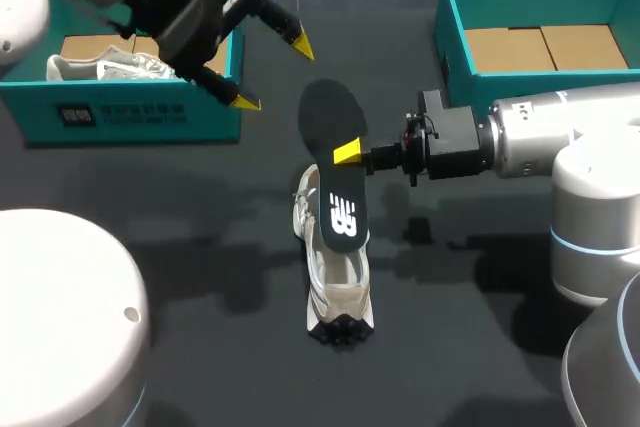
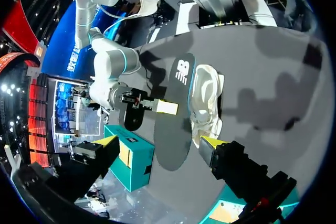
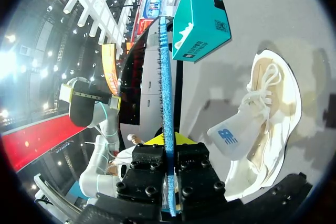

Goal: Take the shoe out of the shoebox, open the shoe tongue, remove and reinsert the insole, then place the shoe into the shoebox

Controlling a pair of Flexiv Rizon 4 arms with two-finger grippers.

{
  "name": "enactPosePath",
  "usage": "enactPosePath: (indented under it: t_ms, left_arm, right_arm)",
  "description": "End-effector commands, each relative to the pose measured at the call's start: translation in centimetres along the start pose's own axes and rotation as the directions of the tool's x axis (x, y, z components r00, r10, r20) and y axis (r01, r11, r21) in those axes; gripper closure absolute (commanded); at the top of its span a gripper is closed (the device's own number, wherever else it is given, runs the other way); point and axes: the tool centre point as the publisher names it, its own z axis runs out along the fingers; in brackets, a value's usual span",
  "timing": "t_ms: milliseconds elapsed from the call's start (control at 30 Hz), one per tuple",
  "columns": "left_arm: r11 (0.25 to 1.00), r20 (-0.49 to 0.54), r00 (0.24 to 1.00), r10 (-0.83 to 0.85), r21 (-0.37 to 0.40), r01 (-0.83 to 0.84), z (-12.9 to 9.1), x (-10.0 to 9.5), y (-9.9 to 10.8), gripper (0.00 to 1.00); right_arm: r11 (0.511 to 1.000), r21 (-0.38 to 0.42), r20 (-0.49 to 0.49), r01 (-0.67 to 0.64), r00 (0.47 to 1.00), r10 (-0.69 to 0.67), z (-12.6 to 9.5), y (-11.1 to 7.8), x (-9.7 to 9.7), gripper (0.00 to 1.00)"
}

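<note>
Head view first. Your right claw (image 1: 348, 153) comes in from the right and is clamped on the insole (image 1: 340, 197), about halfway along its edge. It holds the insole up off the dark counter (image 1: 200, 347), logo side up. The insole's near end hangs over the shoe (image 1: 338, 282), which lies mid-counter. Your left claw (image 1: 275, 72) hangs wide open just up-left of the insole, touching nothing. Right behind it is the left box (image 1: 130, 112) with a second shoe (image 1: 100, 67) inside. The right box (image 1: 455, 37) sits at the far right behind the right arm, with its cardboard floor showing.

In the left wrist view, the left claw (image 2: 160, 141) is spread wide with the insole (image 2: 178, 93) ahead of it, clear of both tips. The right claw (image 2: 167, 107) grips the insole from the side. The shoe (image 2: 207, 98) lies just beside the insole on the grey counter (image 2: 273, 66), and the right box (image 2: 134, 161) is beyond.

In the right wrist view, the insole (image 3: 167, 93) shows edge-on, pinched in the right claw (image 3: 167, 141). The shoe (image 3: 262, 124) stands upright on the counter (image 3: 294, 35), beside and below the claw. The left box (image 3: 202, 19) is farther ahead, with the second shoe (image 3: 182, 39) peeking out.
</note>
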Motion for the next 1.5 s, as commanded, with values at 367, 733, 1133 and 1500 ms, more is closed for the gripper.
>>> enactPosePath:
  t_ms: [367, 733, 1133, 1500]
  left_arm:
    - [0.999, -0.628, 0.778, 0.024, -0.013, -0.041, 3.0, -5.6, 1.8, 0.0]
    - [0.996, -0.768, 0.641, 0.012, -0.047, -0.074, 4.7, -7.8, 1.9, 0.0]
    - [0.996, -0.776, 0.63, -0.015, -0.07, -0.062, 4.9, -8.1, 1.4, 0.0]
    - [0.995, -0.732, 0.681, -0.016, -0.081, -0.064, 4.2, -7.6, 0.3, 0.0]
  right_arm:
    - [1.0, -0.003, 0.003, -0.001, 1.0, 0.001, 0.1, -0.1, 0.0, 1.0]
    - [1.0, -0.003, 0.003, -0.001, 1.0, 0.001, 0.1, -0.1, 0.0, 1.0]
    - [1.0, -0.003, 0.003, -0.001, 1.0, 0.001, 0.1, -0.1, 0.0, 1.0]
    - [1.0, -0.003, 0.003, -0.001, 1.0, 0.001, 0.1, -0.1, 0.0, 1.0]
